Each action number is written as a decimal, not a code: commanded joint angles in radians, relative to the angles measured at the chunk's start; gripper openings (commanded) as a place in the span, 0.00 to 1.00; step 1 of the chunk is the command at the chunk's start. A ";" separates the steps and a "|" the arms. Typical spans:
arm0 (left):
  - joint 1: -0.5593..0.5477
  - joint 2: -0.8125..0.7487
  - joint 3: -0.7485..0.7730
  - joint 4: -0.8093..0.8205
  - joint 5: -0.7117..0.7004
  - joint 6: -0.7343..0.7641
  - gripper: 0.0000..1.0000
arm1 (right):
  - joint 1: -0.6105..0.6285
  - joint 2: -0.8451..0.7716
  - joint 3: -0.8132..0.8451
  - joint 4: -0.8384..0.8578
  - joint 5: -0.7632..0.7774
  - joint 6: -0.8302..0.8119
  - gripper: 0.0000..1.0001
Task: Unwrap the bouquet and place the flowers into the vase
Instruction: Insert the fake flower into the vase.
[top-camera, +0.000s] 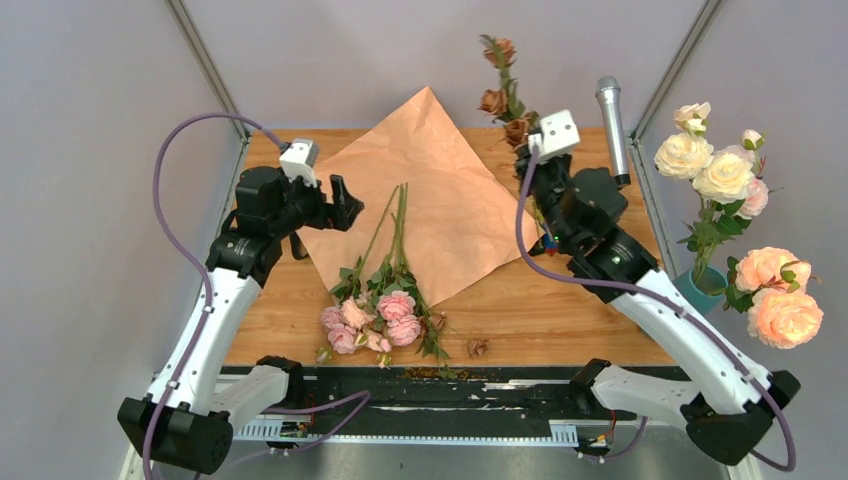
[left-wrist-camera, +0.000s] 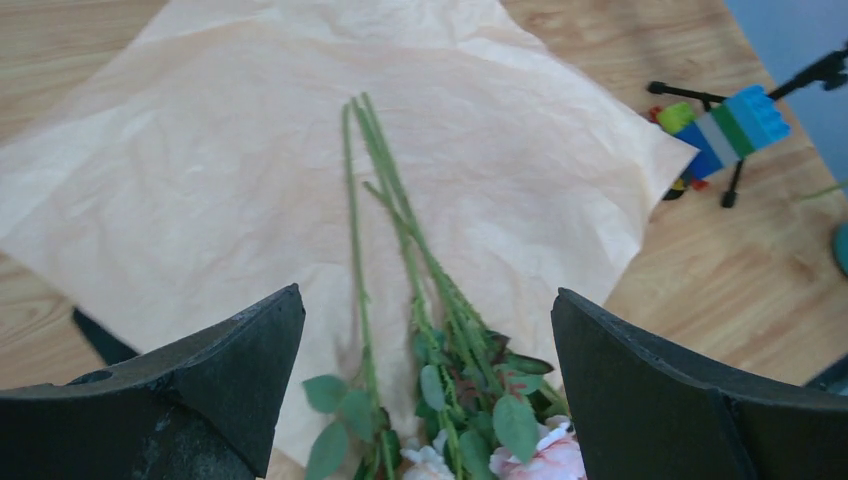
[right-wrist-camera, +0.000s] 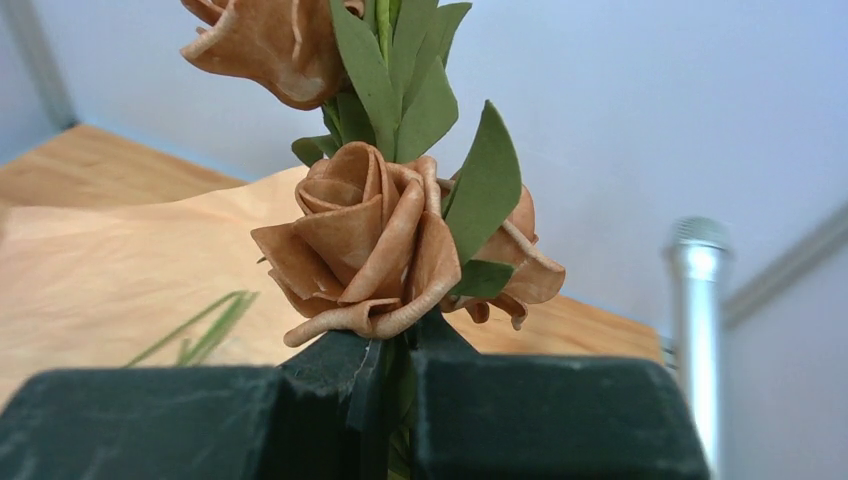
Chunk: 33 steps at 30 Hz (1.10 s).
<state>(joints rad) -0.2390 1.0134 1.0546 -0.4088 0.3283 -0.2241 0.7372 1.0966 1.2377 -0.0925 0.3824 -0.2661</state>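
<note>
The right wrist view shows the right gripper (right-wrist-camera: 395, 375) pinching one brown-rose stem (right-wrist-camera: 365, 240). The top view shows three blooms on that stem. The left gripper (top-camera: 343, 205) is spread at the edge of the paper (top-camera: 430, 190). The flowers (top-camera: 385, 300) lie on the paper. One vase (top-camera: 693, 288) stands at the table's right edge.

top: overhead, looking down | wrists: close, low (over jaws) | shared: paper (top-camera: 430, 190)
</note>
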 joint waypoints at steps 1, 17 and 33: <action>0.053 -0.060 -0.005 -0.030 -0.116 0.086 1.00 | -0.059 -0.097 -0.023 -0.038 0.188 -0.141 0.00; 0.067 -0.078 -0.167 0.058 -0.222 0.149 1.00 | -0.409 -0.309 -0.040 -0.034 0.399 -0.319 0.00; 0.067 -0.093 -0.186 0.063 -0.210 0.139 1.00 | -0.524 -0.343 -0.078 0.184 0.309 -0.445 0.00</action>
<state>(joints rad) -0.1787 0.9482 0.8780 -0.3889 0.1158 -0.0982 0.2325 0.7441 1.1519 0.0132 0.7692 -0.6846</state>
